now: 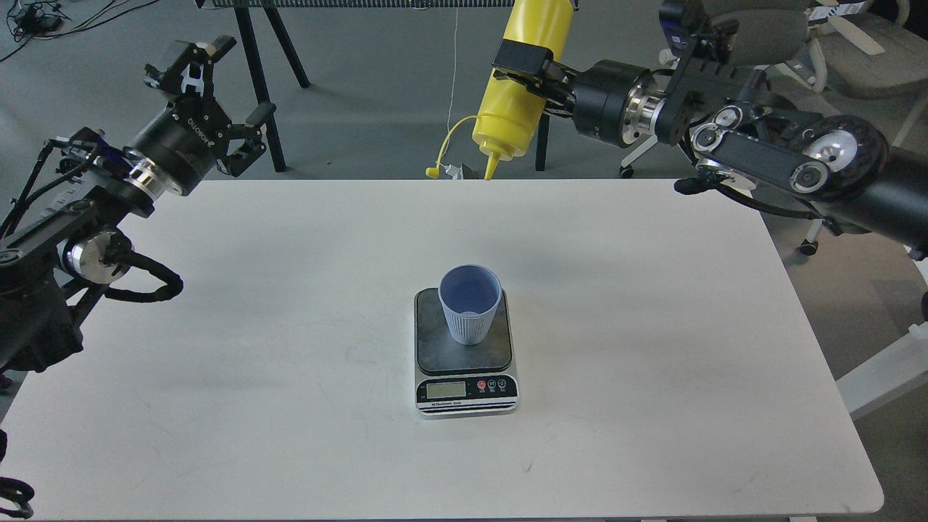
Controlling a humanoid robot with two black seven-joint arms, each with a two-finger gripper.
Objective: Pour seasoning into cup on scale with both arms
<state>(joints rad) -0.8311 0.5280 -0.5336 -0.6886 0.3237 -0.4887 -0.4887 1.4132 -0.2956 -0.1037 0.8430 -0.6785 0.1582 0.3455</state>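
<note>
Two arms are up over the table. My right gripper clamps the bottle mid-body — inverted, nozzle down, beyond the far edge. My left gripper hangs empty, fingers apart. I see the cup upright on the scale, mid-table.

The desk lies bare to either side of the scale, open to a pincer from left or right. On the scale the blue cup stands with clear air above its mouth. The inverted yellow squeeze bottle hangs past the far edge.
</note>
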